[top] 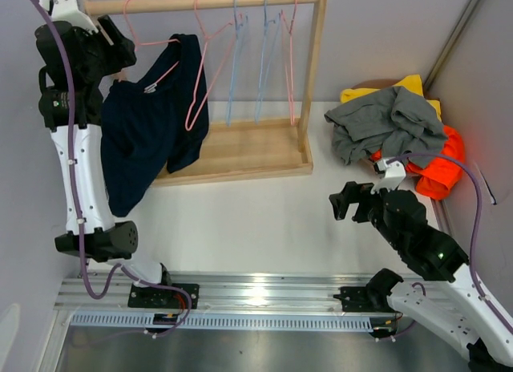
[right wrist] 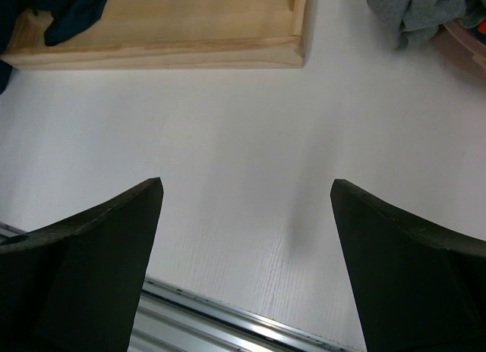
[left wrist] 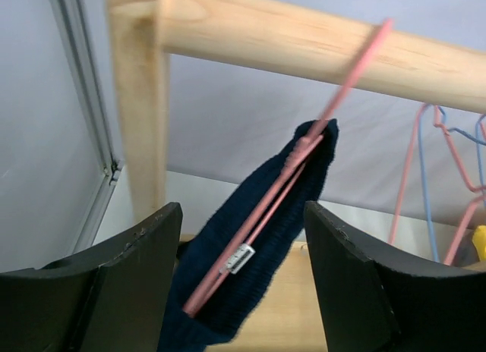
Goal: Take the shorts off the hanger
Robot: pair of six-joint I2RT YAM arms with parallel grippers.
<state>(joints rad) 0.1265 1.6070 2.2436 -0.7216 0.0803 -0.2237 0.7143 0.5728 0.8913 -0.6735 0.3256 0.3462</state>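
The navy shorts (top: 144,139) hang from a pink hanger (top: 172,67) at the left end of the wooden rail (top: 200,2). My left gripper (top: 127,58) is raised beside them. In the left wrist view its open jaws stand either side of the navy waistband (left wrist: 285,215) and the pink hanger (left wrist: 349,71), touching neither. A small white label of the shorts shows at the hanger's rods. Grey shorts (top: 385,119), yellow shorts (top: 413,85) and orange shorts (top: 437,167) lie piled at the right. My right gripper (top: 341,202) hovers open over the bare table (right wrist: 247,183).
Several bare pink and blue hangers (top: 236,59) hang along the rail. The rack's wooden base (top: 240,147) lies under them, its front edge in the right wrist view (right wrist: 167,52). An upright post (left wrist: 140,124) is just behind my left gripper. A wall closes the left side.
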